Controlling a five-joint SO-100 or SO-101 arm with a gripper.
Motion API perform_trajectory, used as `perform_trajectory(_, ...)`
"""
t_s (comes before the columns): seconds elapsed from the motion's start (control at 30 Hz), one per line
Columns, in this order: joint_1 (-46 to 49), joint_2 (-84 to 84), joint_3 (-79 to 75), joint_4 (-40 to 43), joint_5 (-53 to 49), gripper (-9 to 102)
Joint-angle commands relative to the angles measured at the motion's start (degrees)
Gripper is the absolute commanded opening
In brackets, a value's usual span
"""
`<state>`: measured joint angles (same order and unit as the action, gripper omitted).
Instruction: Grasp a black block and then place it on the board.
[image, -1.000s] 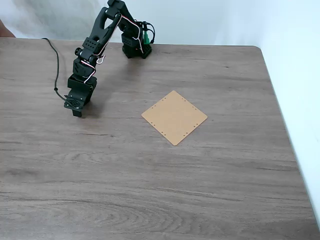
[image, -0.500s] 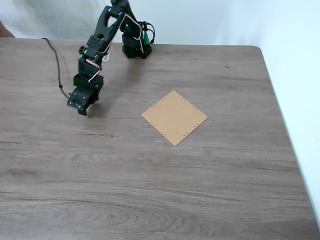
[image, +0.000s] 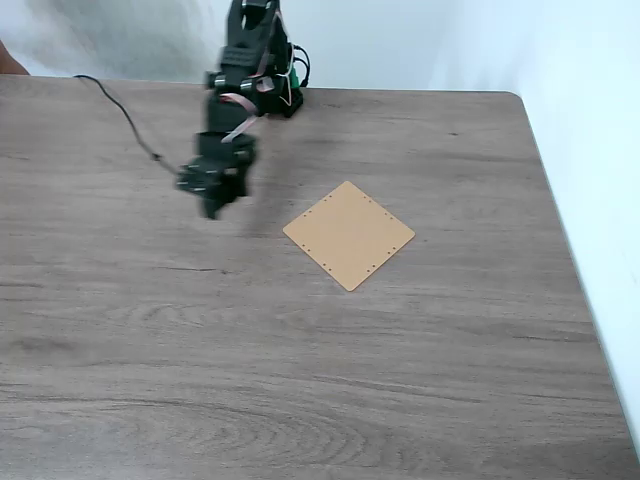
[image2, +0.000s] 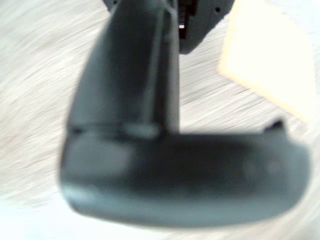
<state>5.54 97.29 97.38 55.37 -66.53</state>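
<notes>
In your wrist view the black block (image2: 185, 175) lies crosswise, pinched in the fingers (image2: 130, 65), blurred. In the fixed view your board (image: 349, 235) lies flat on the desk (image: 300, 380), corner-on, right of the down-bent gripper (image: 211, 205).

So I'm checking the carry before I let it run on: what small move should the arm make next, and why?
Probably keep swinging the pincer rightward in the fixed view toward the board, without opening. The wrist view shows the black block crosswise at the pincer's tip, apparently held, though blurred. The board lies bare, so the block is not yet over it.
</notes>
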Motion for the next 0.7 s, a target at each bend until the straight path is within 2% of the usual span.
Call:
perform_trajectory(0.0, -6.06, 5.71, -0.62, 1.05, 6.86, 0)
perform_trajectory(0.3, -17.58, 7.47, 1.32, -2.46, 21.01, 0)
perform_trajectory(0.67, -23.12, -1.67, -2.46, -6.5, 29.62, 0)
